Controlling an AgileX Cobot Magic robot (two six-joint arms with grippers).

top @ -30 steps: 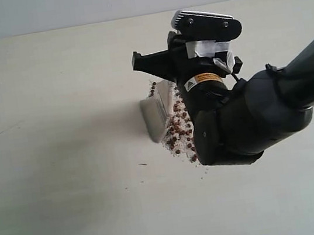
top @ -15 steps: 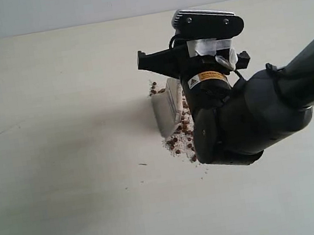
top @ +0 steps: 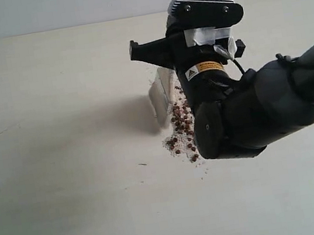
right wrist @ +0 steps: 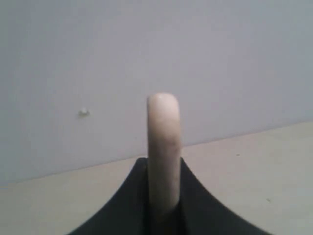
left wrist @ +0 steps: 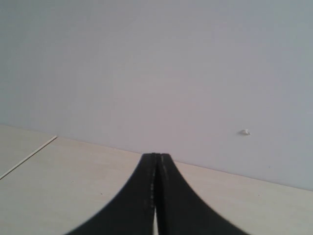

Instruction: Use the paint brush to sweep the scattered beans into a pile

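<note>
In the exterior view the paint brush [top: 161, 96] hangs bristles-down from my right gripper [top: 152, 52], which is shut on its handle. Its pale bristles stand at the far left edge of the pile [top: 181, 128], a clump of reddish-brown beans and white crumbs partly hidden under the right arm. A few loose beans [top: 194, 158] lie at the pile's near end. The right wrist view shows the white handle [right wrist: 164, 137] clamped between the black jaws of the right gripper [right wrist: 164, 164]. My left gripper [left wrist: 156, 157] is shut with nothing in it, over bare table facing the wall.
The beige table [top: 64, 167] runs back to a pale wall [top: 69, 6]. A small dark fleck [top: 143, 164] lies left of the pile's near end. The bulky right arm [top: 251, 115] covers the table to the right of the pile.
The brush swept right into the beans, then rose and shifted toward the back. More of the pile's near end now shows. The left gripper has not changed.
</note>
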